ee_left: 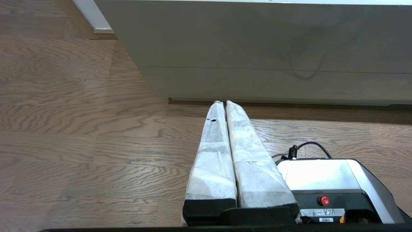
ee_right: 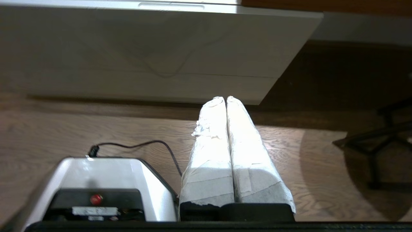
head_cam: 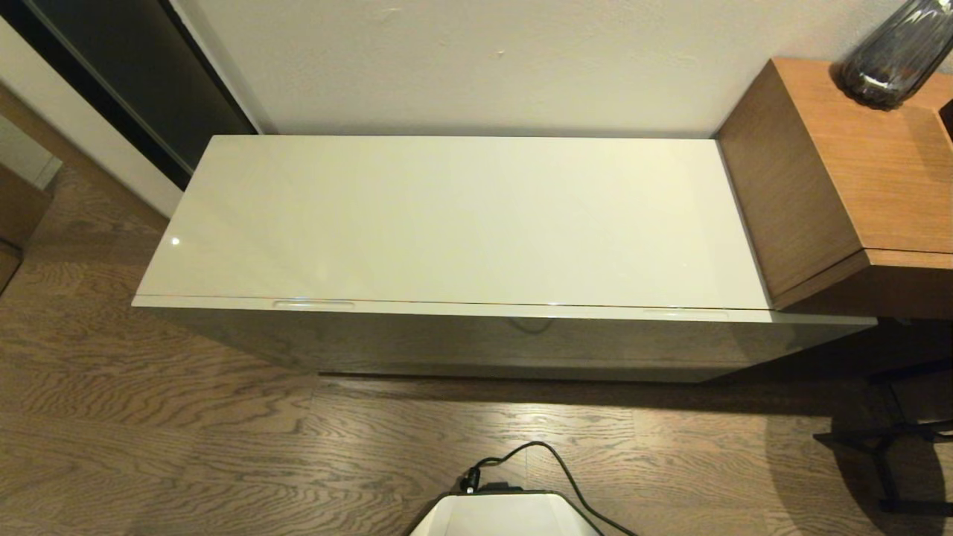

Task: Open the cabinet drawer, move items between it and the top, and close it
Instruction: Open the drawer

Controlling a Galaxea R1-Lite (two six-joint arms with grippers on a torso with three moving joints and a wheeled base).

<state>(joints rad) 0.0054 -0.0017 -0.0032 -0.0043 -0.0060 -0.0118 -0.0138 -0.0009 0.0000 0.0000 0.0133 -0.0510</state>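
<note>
Both grippers, left gripper (ee_left: 222, 102) and right gripper (ee_right: 225, 97), have jaws closed and empty; the shut cabinet drawer (head_cam: 476, 314) lies ahead and above them, long axis crosswise, neither arm clearly nearer.

Glossy off-white top (head_cam: 447, 216), grained wood floor (head_cam: 149, 432), wooden side table (head_cam: 856, 171)

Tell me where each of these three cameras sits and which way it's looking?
Head view: high on the robot, looking down at the top, shut cabinet drawer and side table; only the base shows.
Left wrist view: behind the shut left gripper, low, facing the cabinet front.
Right wrist view: behind the shut right gripper, facing the cabinet's other end.
Both wrist views share the base and its cable.
</note>
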